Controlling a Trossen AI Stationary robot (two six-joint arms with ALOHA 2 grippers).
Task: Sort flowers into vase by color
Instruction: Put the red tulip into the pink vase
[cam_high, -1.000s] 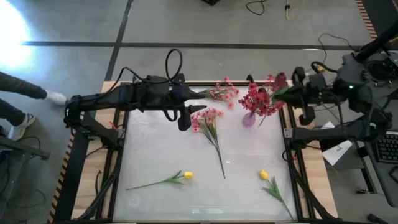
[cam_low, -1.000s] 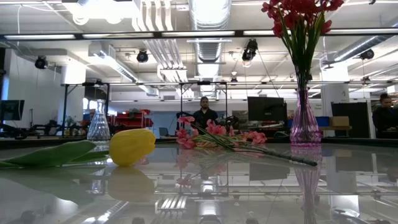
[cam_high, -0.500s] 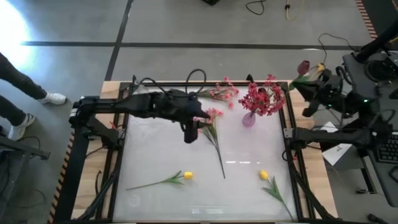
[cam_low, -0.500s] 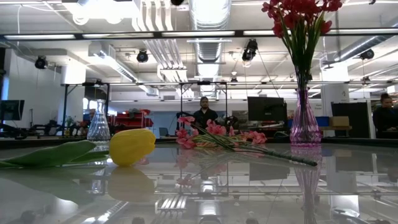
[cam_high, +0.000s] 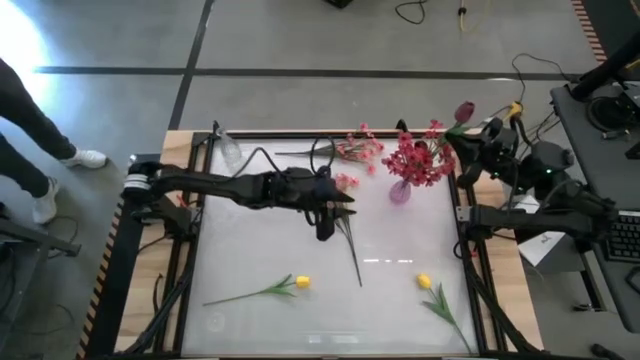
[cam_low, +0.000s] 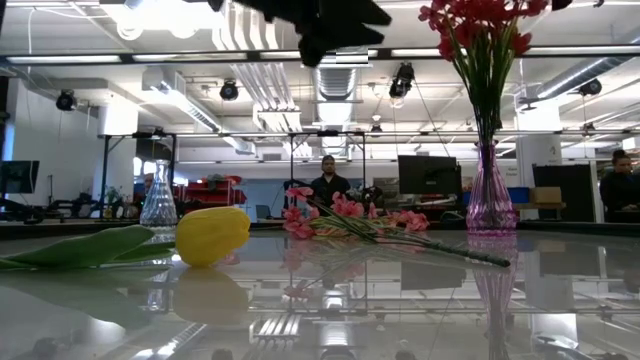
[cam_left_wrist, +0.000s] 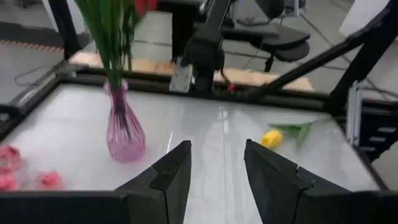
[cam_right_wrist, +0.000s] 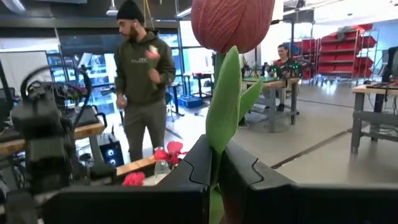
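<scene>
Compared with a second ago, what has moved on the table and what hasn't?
The left end effector has reached farther over the table, above the pink spray's stem, fingers apart, holding nothing. The right end effector, shut on the stem and leaf below the maroon bud, swung out past the table's corner and partly back. The pink vase of red flowers and both yellow tulips stayed put.

Grey concrete floor, ceiling ducts, strip lights, monitor, red shelving
</scene>
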